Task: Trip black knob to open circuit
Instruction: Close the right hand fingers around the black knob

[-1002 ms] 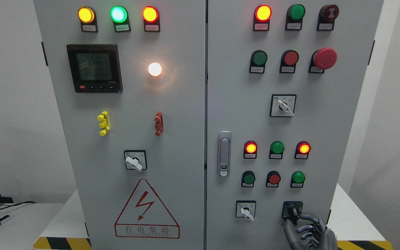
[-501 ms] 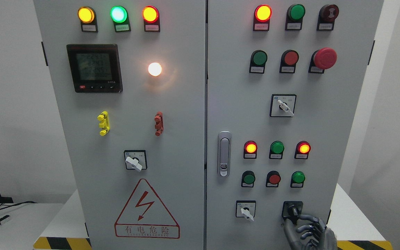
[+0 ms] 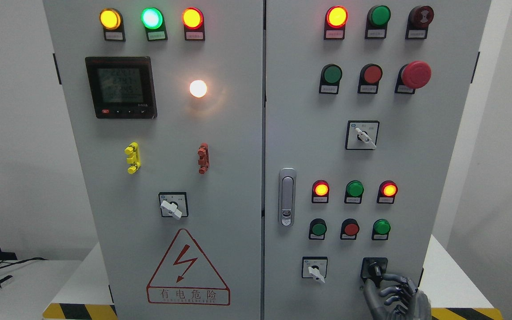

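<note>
1. Head view: a tall grey two-door electrical cabinet is seen face on, standing on a white counter edged with yellow and black hazard stripes
2. The black knob is mounted on a black square plate at the bottom right of the right door, just below a row of three small buttons and to the right of a white-handled selector switch
3. The right hand, dark grey with jointed fingers, is seen entering from the lower right edge; its fingers are curled around the lower right side of the black knob, with the thumb below, so the hand is clamped on the knob
4. The left hand is not shown
5. On the right door, lit red lamps are seen at the top left and in the middle row, with a large red mushroom button near the upper right and a silver door latch at the left edge
6. On the left door, a dark digital meter, a glowing white lamp and a red triangular lightning warning sign are displayed
</note>
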Controlling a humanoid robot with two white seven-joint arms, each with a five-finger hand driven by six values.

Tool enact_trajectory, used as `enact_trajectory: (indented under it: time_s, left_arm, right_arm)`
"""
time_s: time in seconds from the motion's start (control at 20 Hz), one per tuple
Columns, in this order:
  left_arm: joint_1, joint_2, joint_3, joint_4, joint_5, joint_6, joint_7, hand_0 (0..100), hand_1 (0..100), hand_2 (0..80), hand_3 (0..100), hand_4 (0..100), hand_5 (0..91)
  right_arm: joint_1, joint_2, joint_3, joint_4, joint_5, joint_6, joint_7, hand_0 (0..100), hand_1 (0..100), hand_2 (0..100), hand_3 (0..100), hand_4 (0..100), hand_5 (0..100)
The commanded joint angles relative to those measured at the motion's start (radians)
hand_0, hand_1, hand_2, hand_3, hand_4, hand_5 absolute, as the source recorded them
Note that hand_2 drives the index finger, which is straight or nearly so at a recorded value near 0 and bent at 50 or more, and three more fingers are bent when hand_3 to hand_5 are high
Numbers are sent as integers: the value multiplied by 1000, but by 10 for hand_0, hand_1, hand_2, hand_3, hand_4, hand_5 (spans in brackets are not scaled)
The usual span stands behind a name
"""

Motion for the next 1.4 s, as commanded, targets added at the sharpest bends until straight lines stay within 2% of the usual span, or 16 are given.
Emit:
enact_trajectory:
  time_s: [0.0,1.35]
  left_arm:
    - [0,-1,0,-1,-31,-1,-1,120,389,0,0,0,0]
    - [0,-1,0,-1,-31,-1,-1,120,389,0,0,0,0]
  right_arm:
    - [0,0,-28,7,0,1,0,282,770,464,748,831,959]
    - [-8,2,-17,7,-4,4,0,296,741,496,779,847,963]
